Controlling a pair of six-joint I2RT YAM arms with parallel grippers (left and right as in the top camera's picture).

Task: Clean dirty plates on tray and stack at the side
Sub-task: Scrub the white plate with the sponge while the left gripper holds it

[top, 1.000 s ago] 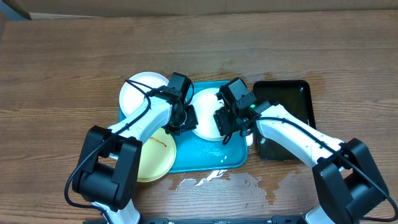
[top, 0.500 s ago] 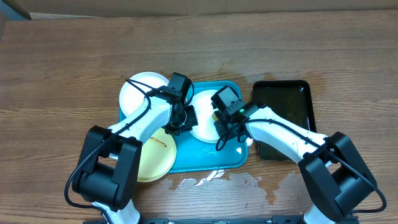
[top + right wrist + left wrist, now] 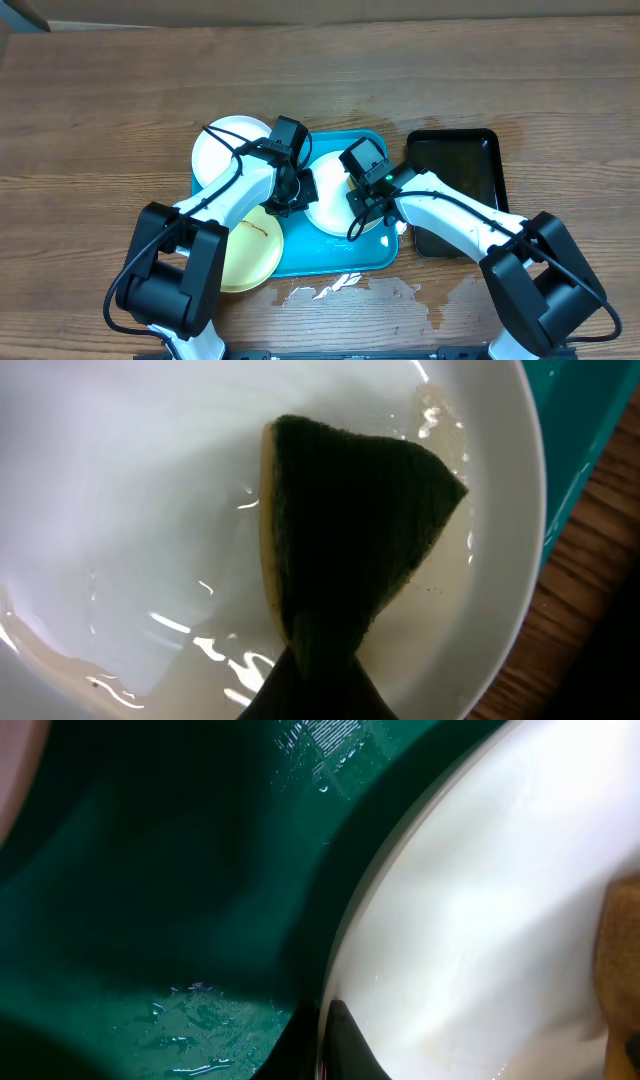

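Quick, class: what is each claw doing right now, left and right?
Left claw: closed on the rim of the white plate.
Right claw: closed on the sponge, over the same plate.

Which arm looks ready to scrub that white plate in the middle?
Right. The right gripper is shut on the sponge, pressed into the wet white plate. The left gripper only pinches its rim, steadying it.

Your tray (image 3: 340, 255) holds one plate (image 3: 325, 198) with a sponge (image 3: 350, 530) on it. At its left edge lie the rear plate (image 3: 225, 150) and, nearer you, the front plate (image 3: 250, 255). The smaller tray (image 3: 470, 165) sits just right of it.
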